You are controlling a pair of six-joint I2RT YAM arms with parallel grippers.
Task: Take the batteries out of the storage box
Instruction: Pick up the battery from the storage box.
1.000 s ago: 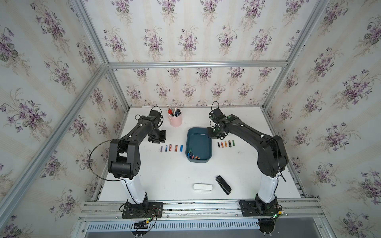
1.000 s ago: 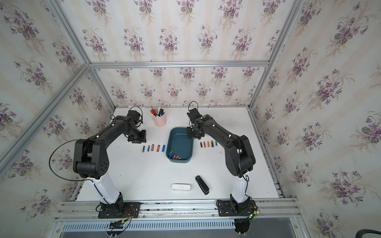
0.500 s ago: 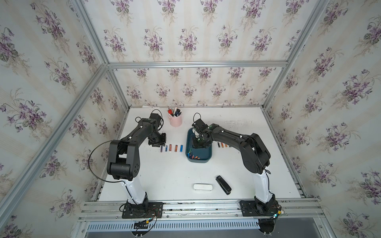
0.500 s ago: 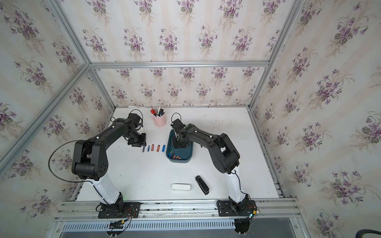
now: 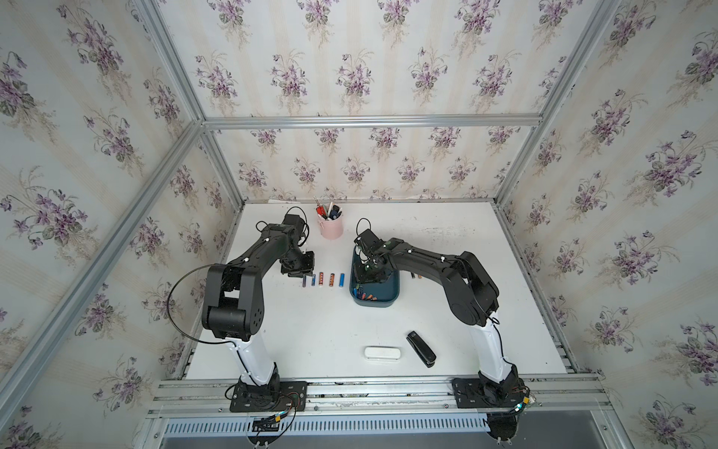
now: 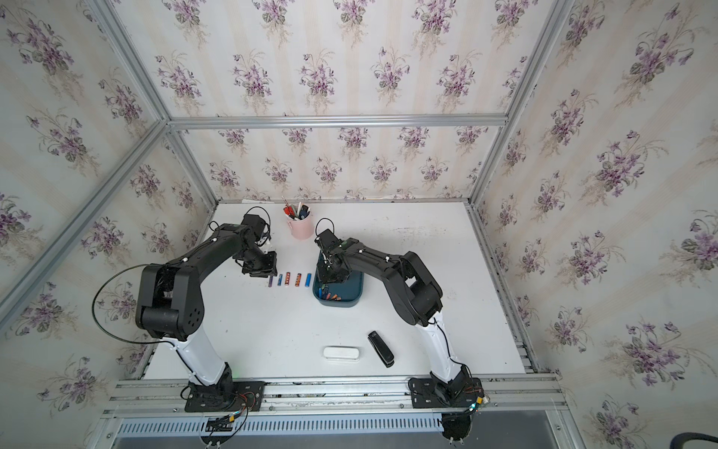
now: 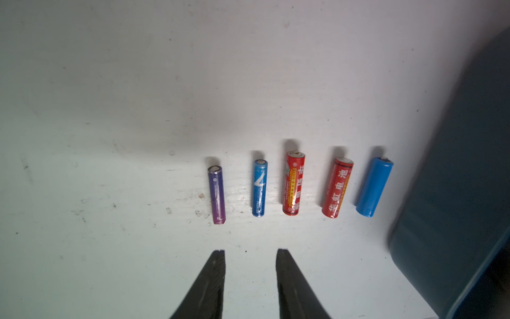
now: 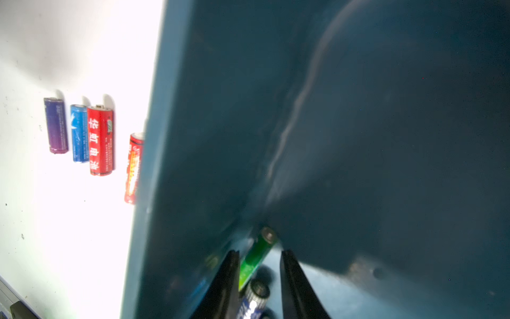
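lying in storage box point(image 8: 358, 138), green battery point(image 8: 263, 240) between right tool's point(image 8: 260, 252) parted tips

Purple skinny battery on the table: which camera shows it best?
The left wrist view: the slim purple cylindrical battery lies whole and sharp. The right wrist view shows it in glare; both top views, a tiny speck.

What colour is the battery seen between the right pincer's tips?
The battery is green, inside the storage box; right wrist view shows it best.
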